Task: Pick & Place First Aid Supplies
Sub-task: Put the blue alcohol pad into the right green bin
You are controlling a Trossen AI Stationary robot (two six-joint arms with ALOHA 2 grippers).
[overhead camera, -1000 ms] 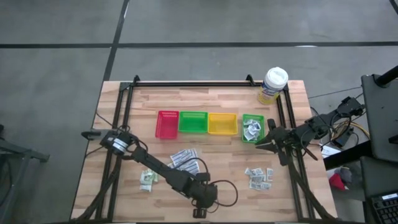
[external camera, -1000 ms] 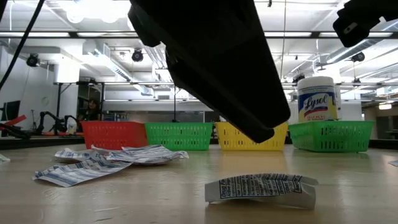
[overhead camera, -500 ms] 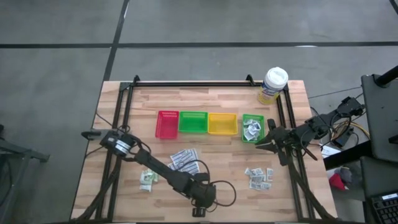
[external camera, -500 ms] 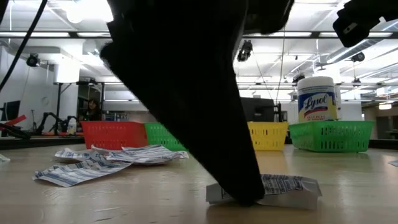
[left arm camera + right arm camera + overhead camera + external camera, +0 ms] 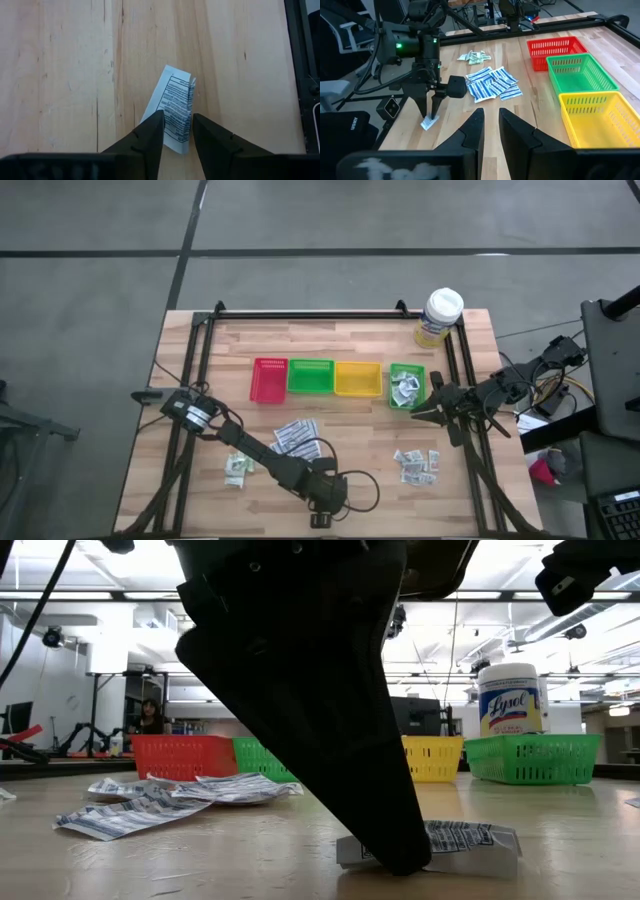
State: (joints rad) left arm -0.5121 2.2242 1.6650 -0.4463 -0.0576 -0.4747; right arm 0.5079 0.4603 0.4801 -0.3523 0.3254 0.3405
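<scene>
A white printed packet (image 5: 172, 105) lies flat on the wooden table near its near edge, also seen in the low view (image 5: 470, 845). My left gripper (image 5: 177, 135) points steeply down over it, open, with one finger on each side of the packet's end. More first aid supplies lie on the table: blue-white strips (image 5: 297, 438), green-white sachets (image 5: 237, 468) and small grey-white squares (image 5: 415, 463). My right gripper (image 5: 425, 412) waits at the table's right side, above the table, its fingers a little apart with nothing between them. My left gripper comes at the packet from above, slanting down, its two fingers (image 5: 150, 135) straddling the packet's nearer end (image 5: 176, 142). In the low view a fingertip (image 5: 395, 855) stands at the table by that end. Whether the fingers touch the paper I cannot tell. The packet lies flat on the table.
A row of trays stands across the table's middle: red (image 5: 268, 380), green (image 5: 310, 376), yellow (image 5: 357, 378) and a small green one (image 5: 407, 388) holding packets. A white-lidded tub (image 5: 440, 317) stands at the far right corner. A black frame rail runs along each side.
My left gripper has come down toward the white packet near the table's near edge, and its fingertips now stand at table height by the packet's end. The packet still lies flat.
</scene>
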